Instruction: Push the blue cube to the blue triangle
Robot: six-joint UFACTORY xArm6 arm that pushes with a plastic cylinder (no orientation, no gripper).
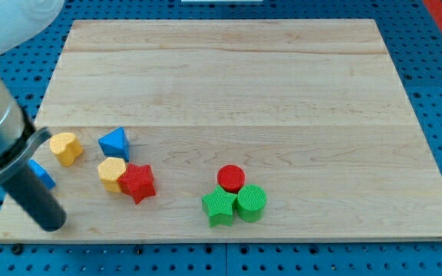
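Eight small blocks sit on a pale wooden counter (229, 84), all toward the view's bottom. At the far left, the blue cube (43, 176) is partly hidden behind the arm's dark rod, whose tip (51, 224) rests just below it near the board's bottom-left corner. The arm carries no jaws, only this rod. The blue triangle (114, 143) lies near the cube, to its right, with a yellow heart-shaped block (66, 148) between them. Below the triangle, a yellow block (112, 173) touches a red star (137, 182). Further right, a red cylinder (231, 179), green star (219, 207) and green cylinder (251, 203) cluster together.
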